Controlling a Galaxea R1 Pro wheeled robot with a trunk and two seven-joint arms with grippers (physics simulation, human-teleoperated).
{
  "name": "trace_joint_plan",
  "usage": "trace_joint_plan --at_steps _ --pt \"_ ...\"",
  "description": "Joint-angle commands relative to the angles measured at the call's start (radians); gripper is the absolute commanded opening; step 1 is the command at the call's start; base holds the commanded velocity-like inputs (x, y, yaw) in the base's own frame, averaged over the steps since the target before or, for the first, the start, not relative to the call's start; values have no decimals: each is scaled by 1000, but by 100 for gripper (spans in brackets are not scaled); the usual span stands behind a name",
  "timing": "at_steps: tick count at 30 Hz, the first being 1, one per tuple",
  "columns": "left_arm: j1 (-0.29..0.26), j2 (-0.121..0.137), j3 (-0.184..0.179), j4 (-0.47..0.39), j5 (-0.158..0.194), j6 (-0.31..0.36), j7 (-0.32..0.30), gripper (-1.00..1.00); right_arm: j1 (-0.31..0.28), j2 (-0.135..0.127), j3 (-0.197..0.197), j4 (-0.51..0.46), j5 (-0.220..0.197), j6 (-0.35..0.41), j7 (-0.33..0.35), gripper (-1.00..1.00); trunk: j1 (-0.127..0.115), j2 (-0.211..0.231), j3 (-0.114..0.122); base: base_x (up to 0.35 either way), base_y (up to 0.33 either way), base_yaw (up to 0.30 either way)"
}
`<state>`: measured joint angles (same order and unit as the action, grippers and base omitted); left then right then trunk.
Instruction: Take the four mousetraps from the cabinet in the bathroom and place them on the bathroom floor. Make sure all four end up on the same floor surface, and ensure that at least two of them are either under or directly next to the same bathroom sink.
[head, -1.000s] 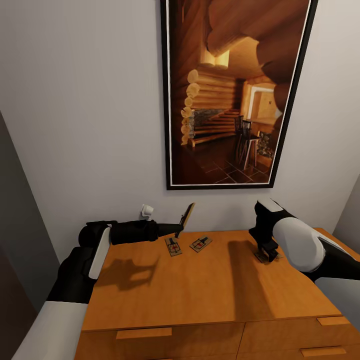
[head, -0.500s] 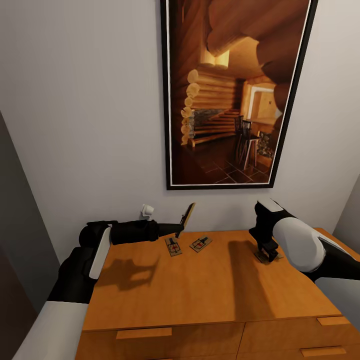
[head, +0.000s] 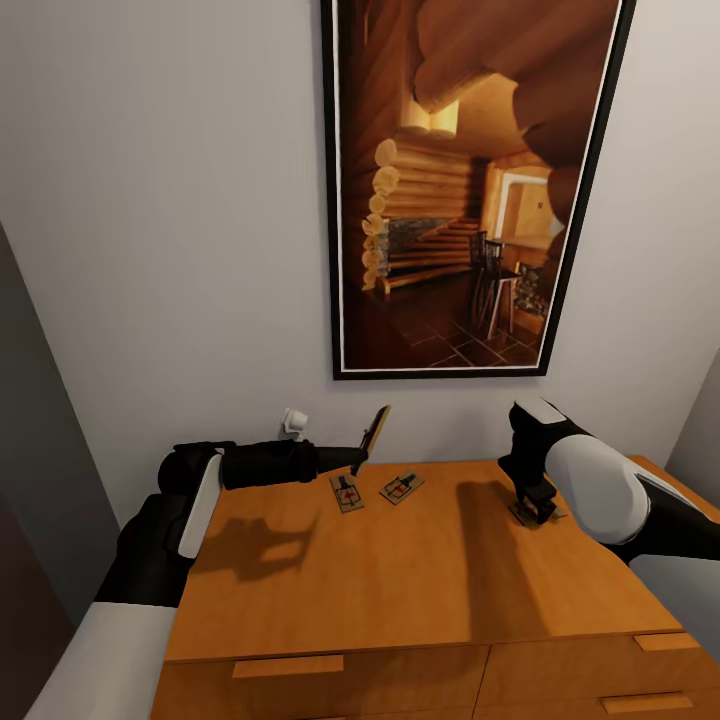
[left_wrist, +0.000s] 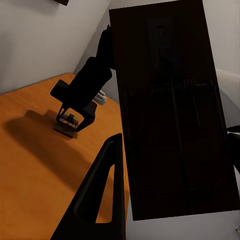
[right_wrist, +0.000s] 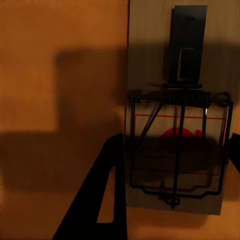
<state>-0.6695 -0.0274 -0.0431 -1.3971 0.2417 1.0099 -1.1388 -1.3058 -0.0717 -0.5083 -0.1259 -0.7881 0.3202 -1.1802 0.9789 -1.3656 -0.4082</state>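
Four mousetraps show above or on the cabinet (head: 400, 590), whose smooth orange-brown wooden top serves as a tabletop against a plain pale grey wall. A tall black-framed picture (head: 470, 190) of a log-cabin interior hangs above it, and flat drawer fronts with slim bar handles run along the front edge. Two thin tan boards, a left flat trap (head: 347, 493) and a right flat trap (head: 401, 488), lie side by side near the wall. The left fingers (head: 357, 462) are closed on a raised trap (head: 376, 430), held tilted on edge above the wood. The right fingers (head: 532, 508) straddle a fourth trap (right_wrist: 175, 107) lying flat; whether they pinch it I cannot tell.
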Motion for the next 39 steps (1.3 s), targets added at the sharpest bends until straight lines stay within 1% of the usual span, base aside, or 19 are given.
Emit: trace_joint_plan --at_steps 1,14,20,23,24,27,39 --pt "-1 0 0 0 -1 2 -1 -100 31 0 13 -1 -8 8 -4 -100 0 0 -1 0 0 0" --pt "-1 0 0 0 -1 2 -2 -100 31 0 13 -1 -8 8 -3 -100 0 0 -1 0 0 0" --pt "-1 0 -1 0 -1 2 -2 -100 32 0 13 -1 -8 8 -3 -100 -23 42 17 0 0 0" --pt "-1 0 -17 1 -1 2 -2 -100 32 0 13 -1 -8 8 -3 -100 -34 63 27 0 0 0" --pt "-1 0 -27 1 -1 2 -2 -100 32 0 13 -1 -8 8 -3 -100 -38 70 30 0 0 0" --pt "-1 0 -39 1 -2 2 -1 -100 32 0 13 -1 -8 8 -3 -100 -50 91 39 0 0 0" --pt "-1 0 -50 2 -1 2 -1 -100 33 -1 13 -2 -8 8 -1 -100 -96 175 77 0 0 0"
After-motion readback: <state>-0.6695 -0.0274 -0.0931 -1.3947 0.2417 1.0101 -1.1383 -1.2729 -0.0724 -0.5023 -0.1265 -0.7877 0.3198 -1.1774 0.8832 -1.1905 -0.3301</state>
